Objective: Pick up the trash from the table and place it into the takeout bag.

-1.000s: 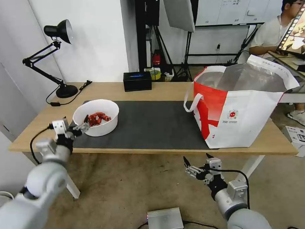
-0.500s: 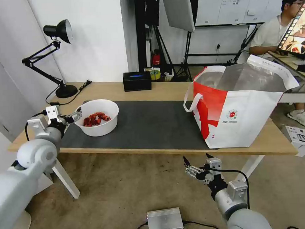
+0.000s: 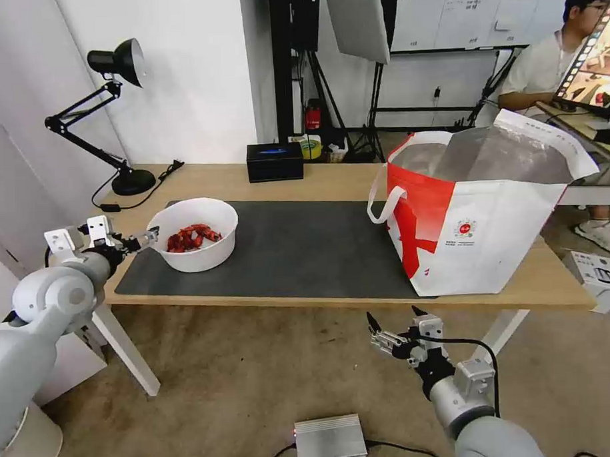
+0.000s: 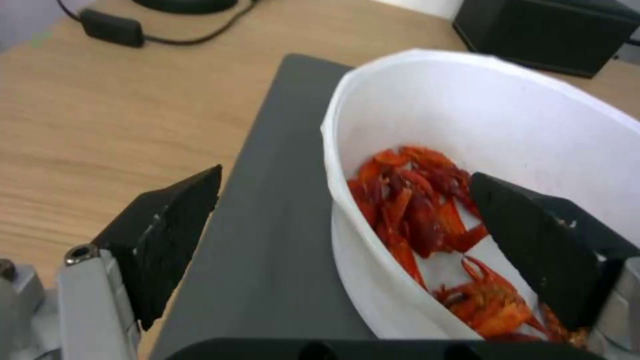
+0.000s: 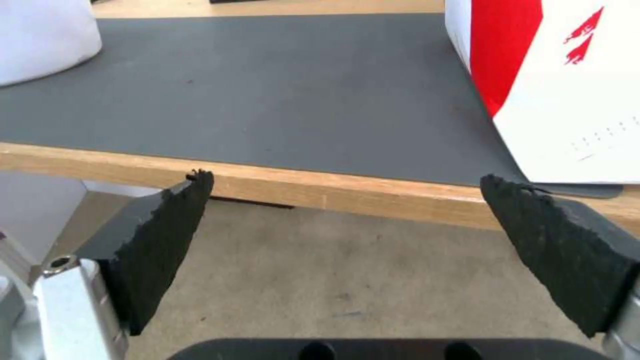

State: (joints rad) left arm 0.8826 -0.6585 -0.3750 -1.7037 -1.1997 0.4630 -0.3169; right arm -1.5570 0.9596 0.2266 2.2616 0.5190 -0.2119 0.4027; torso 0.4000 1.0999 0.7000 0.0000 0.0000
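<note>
Bowl of red shellfish scraps (image 3: pixel 193 242) sits on the dark mat's (image 3: pixel 299 249) left end; left gripper (image 4: pixel 347 245) spread wide, straddling its near rim for a wall pinch. Takeout bag (image 3: pixel 478 216) stands open well right. Right gripper (image 3: pixel 394 331) wide, parked below table (image 3: pixel 330 177) edge.

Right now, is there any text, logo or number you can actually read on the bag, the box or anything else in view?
None can be read.
takeout bag: small round red logo with tiny print under it, too small to read.
whiteboard: handwriting, too blurred to read.
black box: a blue mark, no legible lettering.
</note>
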